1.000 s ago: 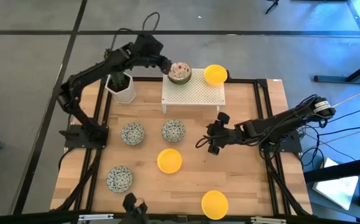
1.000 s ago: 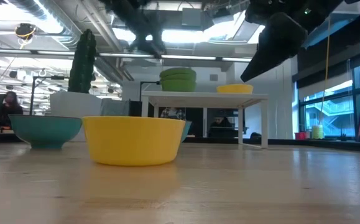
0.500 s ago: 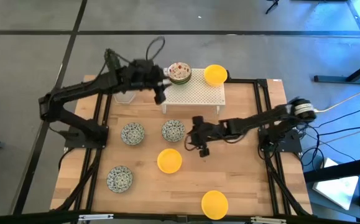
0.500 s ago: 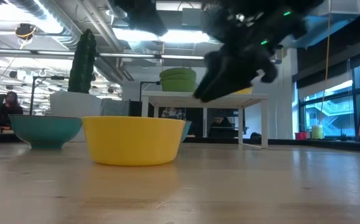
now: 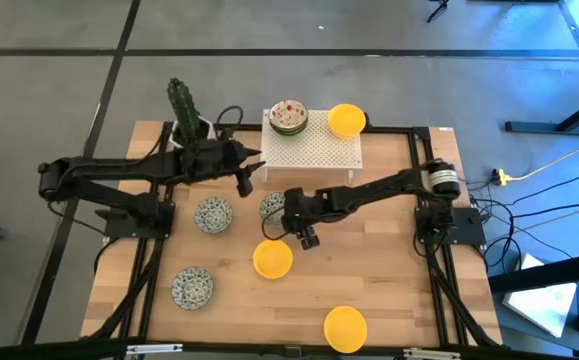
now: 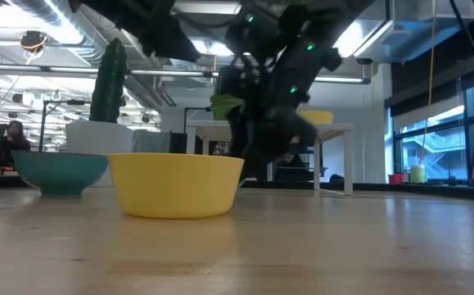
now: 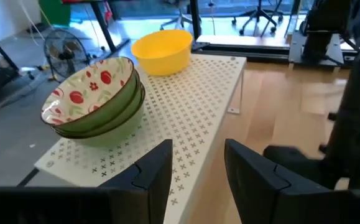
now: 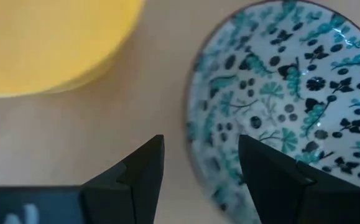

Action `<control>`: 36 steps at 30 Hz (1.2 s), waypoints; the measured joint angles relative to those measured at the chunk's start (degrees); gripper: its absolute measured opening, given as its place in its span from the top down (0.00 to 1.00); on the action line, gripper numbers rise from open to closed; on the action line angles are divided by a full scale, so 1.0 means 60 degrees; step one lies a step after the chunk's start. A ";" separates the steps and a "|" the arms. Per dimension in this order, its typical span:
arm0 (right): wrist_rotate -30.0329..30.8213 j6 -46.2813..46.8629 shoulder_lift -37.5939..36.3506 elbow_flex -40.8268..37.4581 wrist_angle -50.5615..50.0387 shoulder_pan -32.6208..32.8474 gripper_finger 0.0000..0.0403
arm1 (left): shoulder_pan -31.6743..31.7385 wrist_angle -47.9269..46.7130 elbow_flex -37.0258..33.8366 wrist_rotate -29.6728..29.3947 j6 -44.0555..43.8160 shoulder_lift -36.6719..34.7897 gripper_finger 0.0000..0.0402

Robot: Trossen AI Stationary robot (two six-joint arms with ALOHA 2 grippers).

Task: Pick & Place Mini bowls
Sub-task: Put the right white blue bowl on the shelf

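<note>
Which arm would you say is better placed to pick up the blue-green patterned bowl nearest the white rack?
The right. Its gripper hovers open right at that bowl, the rim between its fingers. The left gripper is open too, but faces the rack.

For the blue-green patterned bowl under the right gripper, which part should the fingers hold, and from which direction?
Probably the rim, from above. The blue-green bowl sits upright and open on the table, so its thin edge can go between the two fingers of the right gripper, one inside and one outside. The side facing the yellow bowl is free.
</note>
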 joint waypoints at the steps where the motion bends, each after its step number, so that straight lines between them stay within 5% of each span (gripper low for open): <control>1: 0.0002 -0.0023 0.0137 0.0089 0.0025 -0.0068 0.49 | -0.0117 0.0059 -0.0079 -0.0179 -0.0003 -0.0039 0.65; 6: -0.0008 -0.0037 0.0485 0.0271 -0.0002 -0.0302 0.59 | -0.0637 0.0009 -0.0427 -0.1557 -0.0201 -0.0055 0.65; 13: 0.0000 -0.0041 0.0140 0.0426 -0.0493 -0.0349 0.95 | -0.0769 0.0050 -0.0427 -0.2730 0.0007 -0.0155 0.65; 24: -0.0798 0.0087 -0.0712 0.3187 -0.5462 0.0086 0.95 | -0.0766 0.0064 -0.0401 -0.2781 0.0508 -0.0190 0.65; 29: 0.0478 -0.0012 -0.1163 0.4248 -0.7018 0.0015 0.95 | -0.0766 -0.0056 -0.0401 -0.3031 0.0612 -0.0190 0.65; 36: 0.1628 0.0265 -0.1690 0.3939 -0.6820 -0.1225 0.95 | -0.0766 -0.0286 -0.0401 -0.3094 0.0612 -0.0190 0.65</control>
